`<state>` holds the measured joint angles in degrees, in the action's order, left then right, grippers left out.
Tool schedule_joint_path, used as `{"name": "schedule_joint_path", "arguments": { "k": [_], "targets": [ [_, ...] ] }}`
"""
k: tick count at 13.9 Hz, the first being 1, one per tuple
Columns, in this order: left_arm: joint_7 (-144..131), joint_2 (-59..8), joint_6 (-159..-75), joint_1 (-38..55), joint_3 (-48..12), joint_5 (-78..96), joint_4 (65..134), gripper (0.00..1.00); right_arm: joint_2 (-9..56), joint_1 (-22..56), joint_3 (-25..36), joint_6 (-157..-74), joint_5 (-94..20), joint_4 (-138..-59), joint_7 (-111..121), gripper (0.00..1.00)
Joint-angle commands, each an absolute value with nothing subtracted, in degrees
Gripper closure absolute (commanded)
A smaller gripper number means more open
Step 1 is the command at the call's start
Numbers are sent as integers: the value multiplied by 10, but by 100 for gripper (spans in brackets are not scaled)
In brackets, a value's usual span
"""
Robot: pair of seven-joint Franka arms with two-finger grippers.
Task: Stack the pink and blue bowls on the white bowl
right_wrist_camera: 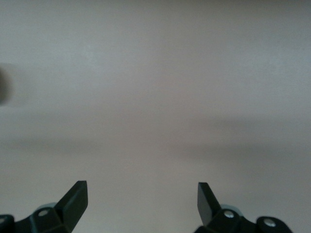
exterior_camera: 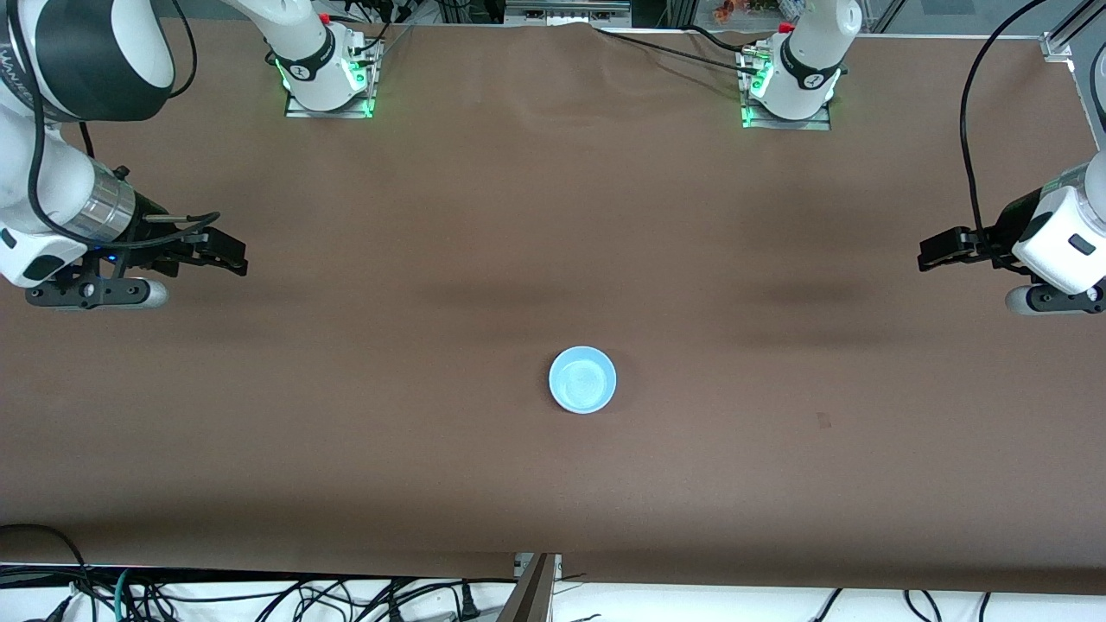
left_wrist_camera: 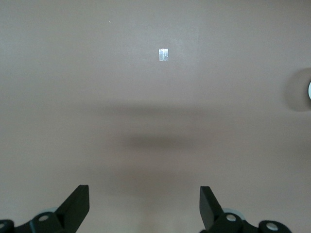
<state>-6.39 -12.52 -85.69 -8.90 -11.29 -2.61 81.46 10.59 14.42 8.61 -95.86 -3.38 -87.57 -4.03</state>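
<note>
A light blue bowl sits on the brown table, in the middle between the two arms' ends. Its rim just shows at the edge of the left wrist view. No pink bowl and no white bowl show in any view. My left gripper hangs open and empty over the left arm's end of the table, well apart from the bowl; its wrist view shows only bare table between the fingers. My right gripper hangs open and empty over the right arm's end; its wrist view shows bare table too.
The brown table cover reaches from the robot bases to the front edge. A small tape mark lies between the bowl and the left arm's end; it also shows in the left wrist view. Cables hang below the front edge.
</note>
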Motion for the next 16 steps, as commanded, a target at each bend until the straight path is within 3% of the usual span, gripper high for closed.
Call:
{"name": "schedule_joint_path", "arguments": {
  "k": [1,4,16],
  "targets": [
    [-61,-130,-849,-88,-113,-21,801,0,55,81,18,-945,-20,-919,-32,0],
    [-61,-130,-849,-86,-113,-21,801,0,16,81,17,-938,-20,-952,-33,0],
    [-60,-131,-849,-87,-113,-21,801,0,32,81,18,-939,-20,-919,-30,0]
  ]
}}
